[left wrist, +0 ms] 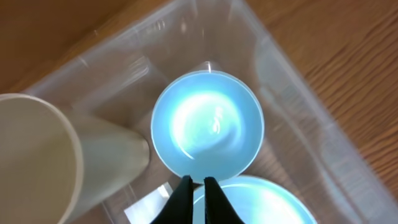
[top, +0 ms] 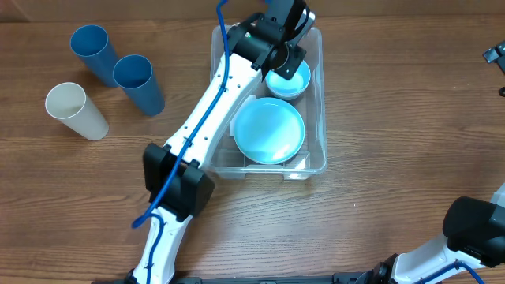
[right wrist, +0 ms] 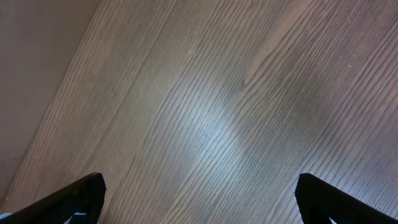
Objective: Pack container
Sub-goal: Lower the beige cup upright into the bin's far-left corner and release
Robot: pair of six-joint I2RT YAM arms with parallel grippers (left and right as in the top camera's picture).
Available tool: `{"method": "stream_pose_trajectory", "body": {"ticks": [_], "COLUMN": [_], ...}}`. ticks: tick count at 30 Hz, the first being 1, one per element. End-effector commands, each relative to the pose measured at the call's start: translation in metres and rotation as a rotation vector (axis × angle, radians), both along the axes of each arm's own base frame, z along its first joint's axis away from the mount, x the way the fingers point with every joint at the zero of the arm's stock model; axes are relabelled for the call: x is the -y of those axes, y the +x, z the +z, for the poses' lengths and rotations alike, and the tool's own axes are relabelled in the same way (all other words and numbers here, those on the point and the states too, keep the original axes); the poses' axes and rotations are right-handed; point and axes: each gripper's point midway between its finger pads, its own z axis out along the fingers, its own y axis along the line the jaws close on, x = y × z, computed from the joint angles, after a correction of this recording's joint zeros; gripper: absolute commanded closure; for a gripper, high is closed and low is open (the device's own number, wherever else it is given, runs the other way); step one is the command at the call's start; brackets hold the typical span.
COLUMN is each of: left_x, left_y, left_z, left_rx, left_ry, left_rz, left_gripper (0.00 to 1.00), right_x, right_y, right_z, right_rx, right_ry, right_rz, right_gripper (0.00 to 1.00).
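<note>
The left gripper [left wrist: 196, 182] has its fingers pressed together with nothing between them. It hangs over the near rim of a pale blue bowl [left wrist: 208, 124], above the gap between that and a pale blue plate [left wrist: 261, 205]. Both rest on the floor of the container [top: 318, 102], the clear bin standing on the table [top: 379, 95] right of centre, with the left arm [top: 213, 110] reaching into its far end. Beside the bowl a cream cup [left wrist: 74, 162] stands upright in the bin; whether they touch I cannot tell

Judging from this, the risks sit close together. Any drop of the closed fingers would strike the bowl's rim or the plate's edge and could tip either one. The upright cup could tip against the bowl. The bin looks light, so an arm lifting out carelessly could catch its wall and drag it. Bowl and plate already fill most of the floor, so further cups may jam or topple

The overhead view alone shows two blue cups [top: 139, 80] and a second cream cup [top: 75, 110] left on the table, well apart from the bin, but its arm hides the cup inside. Only the left wrist view reveals that cup. The right wrist view shows just bare wood and the right gripper [right wrist: 199, 180] with fingers spread wide
</note>
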Motion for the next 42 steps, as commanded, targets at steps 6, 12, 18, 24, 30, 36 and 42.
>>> {"method": "stream_pose_trajectory", "body": {"ticks": [6,12,18,24,30,36,42], "left_x": [-0.018,-0.027,-0.03,-0.047,-0.051,-0.064,-0.068], "left_y": [0.013,0.02,0.029,0.05,0.05,0.051,0.05], "left_z": [-0.08,-0.084,-0.08,-0.066,-0.069,-0.066,-0.066], "left_rx": [-0.076,-0.052,-0.011,0.106,0.108,0.126,0.129], "left_ry": [0.173,0.22,0.229,0.307,0.332,0.396,0.418], "left_rz": [0.028,0.062,0.085,0.173,0.185,0.221,0.228], "left_gripper": [0.94,0.96,0.96,0.96,0.96,0.96,0.96], "right_x": [0.002,0.002,0.002,0.002,0.002,0.002,0.002], "right_y": [-0.001,-0.001,-0.001,-0.001,-0.001,-0.001,-0.001], "right_z": [0.009,0.009,0.009,0.009,0.009,0.009,0.009], "right_rx": [0.021,0.021,0.021,0.021,0.021,0.021,0.021], "right_ry": [-0.02,-0.02,-0.02,-0.021,-0.02,-0.02,-0.02], "right_rz": [-0.007,-0.007,-0.007,-0.007,-0.007,-0.007,-0.007], "right_gripper": [0.0,0.0,0.0,0.0,0.0,0.0,0.0]}}
